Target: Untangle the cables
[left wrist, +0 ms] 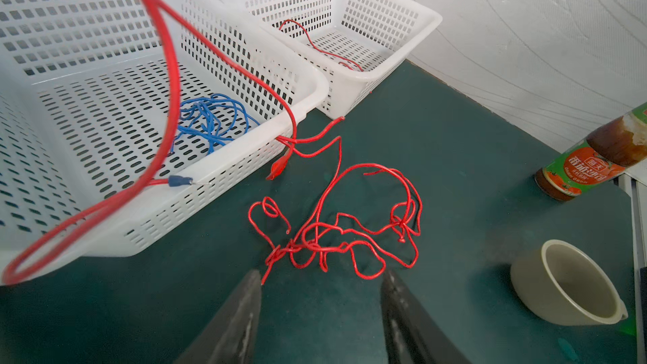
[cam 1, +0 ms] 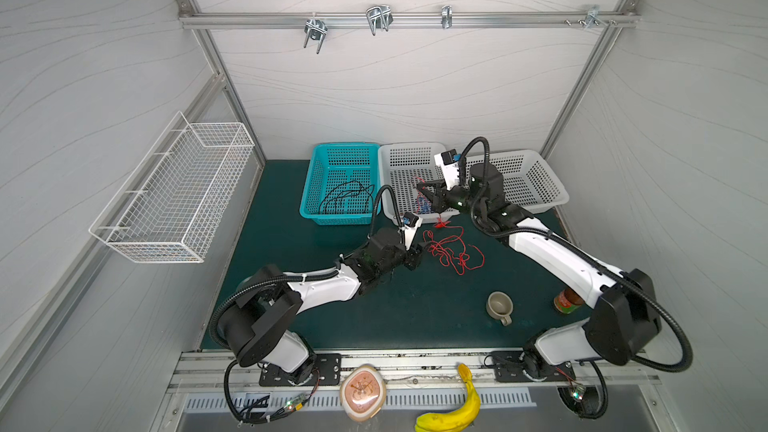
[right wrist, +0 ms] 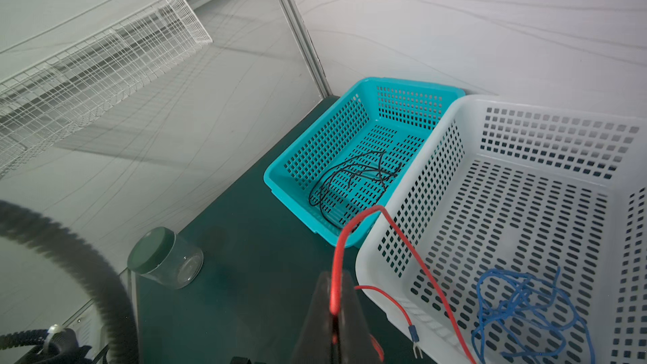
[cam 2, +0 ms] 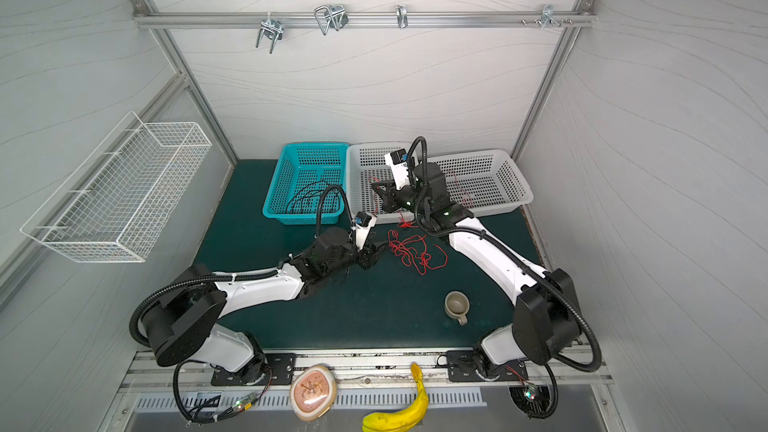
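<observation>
We start at the left gripper (left wrist: 321,276). Its two dark fingers (left wrist: 245,309) stand moderately spread with nothing between them, low over the green mat (left wrist: 455,169). Just ahead of their tips lies the red tangle (left wrist: 336,239), a loose knot of red loops flat on the mat. One stray end reaches the tip of one finger, and we cannot tell whether it touches. Off to one side of the fingers, a little farther out, a beige cup (left wrist: 567,285) sits on the mat, and beyond it a sauce bottle (left wrist: 595,159). Past the tangle a red clip (left wrist: 278,169) lies just beside the corner of the white basket (left wrist: 308,78). Inside that basket the blue cables (left wrist: 210,124) lie bunched on the floor. Farther still, a second white basket (left wrist: 423,15) holds one more red strand (left wrist: 315,43).

Our right gripper (right wrist: 334,276) is pinched closed on the red cable (right wrist: 339,243). The cable rises from between the fingers (right wrist: 313,320), arches over and drops past the near rim of the white basket. A thinner branch ends in a blue-sleeved fork tip (right wrist: 416,337) close beside the fingers. Beyond the fingertips the teal basket (right wrist: 413,85) holds the black cables (right wrist: 350,180). Out to the other side a lidded glass jar (right wrist: 164,257) sits on the mat.
</observation>
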You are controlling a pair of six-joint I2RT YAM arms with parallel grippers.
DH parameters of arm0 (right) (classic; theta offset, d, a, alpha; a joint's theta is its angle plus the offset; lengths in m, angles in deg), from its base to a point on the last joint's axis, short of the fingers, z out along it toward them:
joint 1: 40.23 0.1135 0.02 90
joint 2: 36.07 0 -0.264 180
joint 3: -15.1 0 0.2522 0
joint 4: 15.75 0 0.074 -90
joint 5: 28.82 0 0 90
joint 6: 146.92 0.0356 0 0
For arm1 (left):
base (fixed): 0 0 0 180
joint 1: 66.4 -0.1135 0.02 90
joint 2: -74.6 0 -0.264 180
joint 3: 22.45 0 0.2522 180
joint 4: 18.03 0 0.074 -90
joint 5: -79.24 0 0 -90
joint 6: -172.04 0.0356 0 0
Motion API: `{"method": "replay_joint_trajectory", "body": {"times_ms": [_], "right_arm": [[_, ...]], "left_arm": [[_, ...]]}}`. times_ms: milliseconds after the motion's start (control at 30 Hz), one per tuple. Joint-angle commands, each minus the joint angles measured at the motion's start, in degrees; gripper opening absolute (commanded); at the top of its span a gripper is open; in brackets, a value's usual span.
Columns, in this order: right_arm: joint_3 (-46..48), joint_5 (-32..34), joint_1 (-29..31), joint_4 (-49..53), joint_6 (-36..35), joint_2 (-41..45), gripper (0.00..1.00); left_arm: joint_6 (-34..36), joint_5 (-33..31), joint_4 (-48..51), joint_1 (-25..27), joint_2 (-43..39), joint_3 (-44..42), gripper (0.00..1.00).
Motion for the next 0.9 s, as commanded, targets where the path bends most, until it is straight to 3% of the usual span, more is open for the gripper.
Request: {"method": "replay_joint_trajectory", "body": {"times_ms": [0,467,867], "right_arm": [[-3.2,-4.7,0.9,0.0,0.4,-1.8,0.0],[-13.2,-16.0,3.4,-3.9,5.2,-7.0,0.0],[-13.5,-12.6,3.4,-3.5,2.7,-1.4,0.0]], "left_arm": [[0.4,-0.9,-2.0,-0.1,-0.8,0.3,0.56],[0.7,-1.9,-1.8,-0.1,-1.9,-0.8,0.56],[1.3,-10.7,-2.4,-0.4,-7.5,-4.3,0.6]]}}
